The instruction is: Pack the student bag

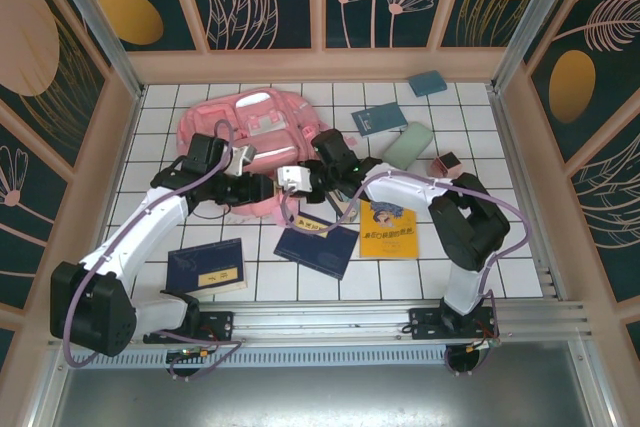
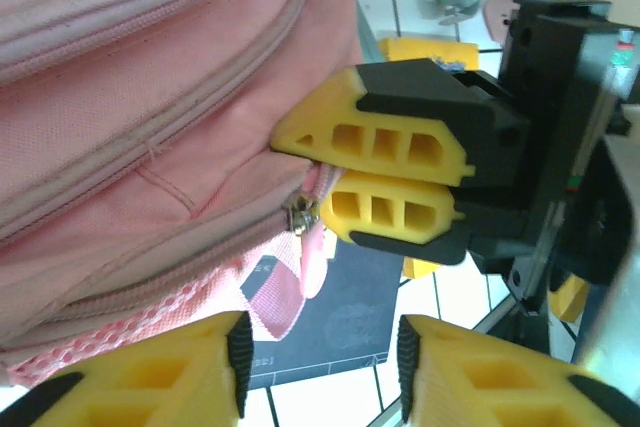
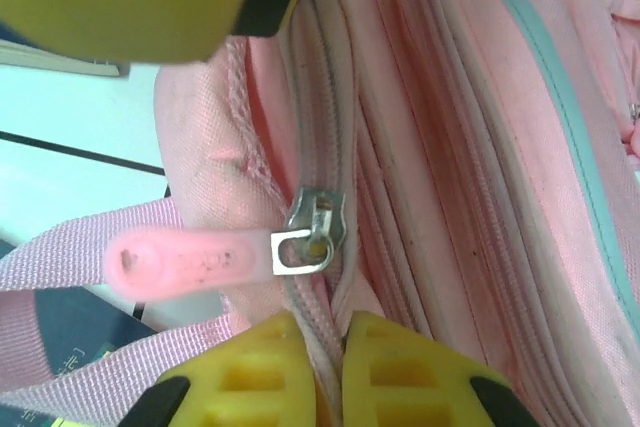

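Note:
The pink student bag (image 1: 250, 125) lies flat at the back left of the table. My right gripper (image 3: 335, 352) is shut on the bag's zipper edge just below the metal slider (image 3: 315, 227), whose pink pull tab (image 3: 190, 259) sticks out to the left. The left wrist view has the same right gripper (image 2: 315, 172) pinching the fabric beside the slider (image 2: 300, 213). My left gripper (image 2: 322, 367) is open beside the bag's near edge, with nothing between its pads (image 2: 240, 359). From above, the left gripper (image 1: 265, 189) and the right gripper (image 1: 287, 190) meet at the bag's front edge.
A navy book (image 1: 318, 244) lies right under the grippers, with a yellow book (image 1: 388, 229) to its right and a dark blue book (image 1: 207, 267) at front left. A teal book (image 1: 378, 119), a green pouch (image 1: 408, 145), a small pink box (image 1: 447, 161) and another book (image 1: 428, 82) lie at the back right.

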Controlling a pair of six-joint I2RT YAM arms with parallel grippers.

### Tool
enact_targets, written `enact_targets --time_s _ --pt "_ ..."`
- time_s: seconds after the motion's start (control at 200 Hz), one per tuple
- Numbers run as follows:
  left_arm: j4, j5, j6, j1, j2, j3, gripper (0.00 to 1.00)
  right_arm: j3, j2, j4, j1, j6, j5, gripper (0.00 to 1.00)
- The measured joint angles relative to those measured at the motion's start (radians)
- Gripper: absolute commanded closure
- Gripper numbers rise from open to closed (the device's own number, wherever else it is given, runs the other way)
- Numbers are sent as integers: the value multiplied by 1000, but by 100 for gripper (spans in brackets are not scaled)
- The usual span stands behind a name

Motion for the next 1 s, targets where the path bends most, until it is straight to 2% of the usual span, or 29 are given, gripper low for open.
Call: enact_targets --time_s 0.125,0.195,0.49,0.736,0.911,0.996 --pt "85 18 -62 2 -39 -68 46 1 0 -10 -2 10 -7 100" --pt "141 20 -97 2 -61 -109 49 1 0 -16 -2 20 -7 100" --pt "494 16 -351 2 -263 -396 47 21 0 -14 -5 163 -35 100" --pt "539 -42 -407 0 -316 -415 47 28 0 1 -6 263 -74 100" --pt "685 -49 -497 -14 -315 -481 49 28 0 17 -6 309 -86 100" --pt "700 -67 -509 -35 -296 -484 51 27 0 17 -5 327 -85 100"
